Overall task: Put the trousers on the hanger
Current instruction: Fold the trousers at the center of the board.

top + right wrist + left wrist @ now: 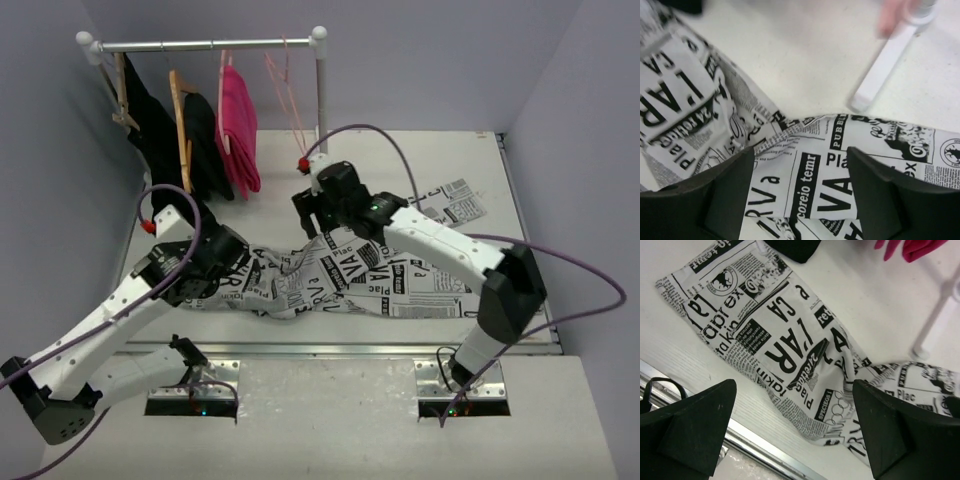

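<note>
The right gripper, jaws spread and empty, hovers just in front of the clothes rail at its right post; the left gripper, likewise wide and empty, in front of its left end; the trousers lie crumpled on the table before the rail, the hanger hanging bare on it

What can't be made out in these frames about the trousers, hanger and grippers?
- Trousers: left end hidden under the left gripper in the top view; both wrist views crop them.
- Hanger: too thin in the top view to show how its hook sits on the rail.
- Pink blur at the right wrist view's top edge: hanger or garment, unclear.
</note>
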{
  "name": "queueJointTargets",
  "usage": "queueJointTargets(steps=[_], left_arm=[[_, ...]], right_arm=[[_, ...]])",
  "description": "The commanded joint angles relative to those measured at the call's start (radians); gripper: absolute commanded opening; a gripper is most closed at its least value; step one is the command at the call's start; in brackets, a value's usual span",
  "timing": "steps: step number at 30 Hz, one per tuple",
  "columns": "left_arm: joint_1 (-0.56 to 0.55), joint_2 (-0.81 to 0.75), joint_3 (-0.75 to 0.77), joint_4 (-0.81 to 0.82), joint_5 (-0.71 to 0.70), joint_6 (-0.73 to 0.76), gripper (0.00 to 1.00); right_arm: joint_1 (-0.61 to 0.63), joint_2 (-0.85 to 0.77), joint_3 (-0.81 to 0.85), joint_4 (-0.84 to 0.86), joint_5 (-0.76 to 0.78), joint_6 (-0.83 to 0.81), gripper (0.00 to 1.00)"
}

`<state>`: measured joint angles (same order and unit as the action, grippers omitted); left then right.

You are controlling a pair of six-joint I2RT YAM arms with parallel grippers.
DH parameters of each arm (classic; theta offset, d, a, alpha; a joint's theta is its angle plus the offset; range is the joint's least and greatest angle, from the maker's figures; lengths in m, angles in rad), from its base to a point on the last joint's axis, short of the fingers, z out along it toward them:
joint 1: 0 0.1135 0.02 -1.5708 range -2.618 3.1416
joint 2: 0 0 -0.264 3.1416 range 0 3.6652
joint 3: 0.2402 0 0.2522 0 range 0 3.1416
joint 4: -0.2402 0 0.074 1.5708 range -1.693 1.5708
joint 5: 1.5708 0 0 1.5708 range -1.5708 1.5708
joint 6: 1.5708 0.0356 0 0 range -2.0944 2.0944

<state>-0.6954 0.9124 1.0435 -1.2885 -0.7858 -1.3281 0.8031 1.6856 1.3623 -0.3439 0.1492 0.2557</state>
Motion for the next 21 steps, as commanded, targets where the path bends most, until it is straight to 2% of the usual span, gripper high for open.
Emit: queueJointTargets(steps=[1, 4, 6, 10, 11, 12, 13, 16, 18, 21], left_arm=[[0.063, 0.138, -0.025, 0.112, -0.027, -0.03, 1.0], [0.127, 0.204, -0.033, 0.14, -0.001, -0.019, 1.0], [0.252, 0.273, -0.051, 0.212, 0.049, 0.044, 1.0], [0.443, 0.324, -0.099, 0.295, 0.167, 0.115, 1.0], [0.464, 0.324, -0.109, 0.296, 0.157, 0.109, 1.0], [0.467, 0.324, -0.111, 0.296, 0.155, 0.109, 1.0], [0.509, 0.323, -0.122, 0.297, 0.146, 0.102, 1.0], [0.562, 0.334, -0.153, 0.301, 0.141, 0.082, 1.0], [0.567, 0.337, -0.155, 0.301, 0.142, 0.077, 1.0], [0.567, 0.3, -0.148, 0.344, 0.205, 0.183, 1.0]], right_arm=[[-0.23, -0.144, -0.192, -0.112, -0.027, 0.193, 0.75], [-0.346, -0.149, -0.234, -0.15, -0.021, 0.204, 0.75], [-0.485, -0.104, -0.226, -0.164, -0.02, 0.205, 0.76], [-0.594, 0.06, -0.108, -0.193, 0.015, 0.145, 0.77], [-0.607, 0.106, -0.038, -0.223, 0.06, 0.13, 0.84], [-0.616, 0.112, -0.026, -0.228, 0.067, 0.116, 0.86], [-0.64, 0.184, 0.042, -0.262, 0.099, 0.097, 0.87], [-0.725, 0.332, 0.169, -0.34, 0.103, 0.126, 0.87], [-0.779, 0.343, 0.186, -0.334, 0.073, 0.155, 0.87], [-0.849, 0.354, 0.224, -0.311, 0.074, 0.152, 0.87]])
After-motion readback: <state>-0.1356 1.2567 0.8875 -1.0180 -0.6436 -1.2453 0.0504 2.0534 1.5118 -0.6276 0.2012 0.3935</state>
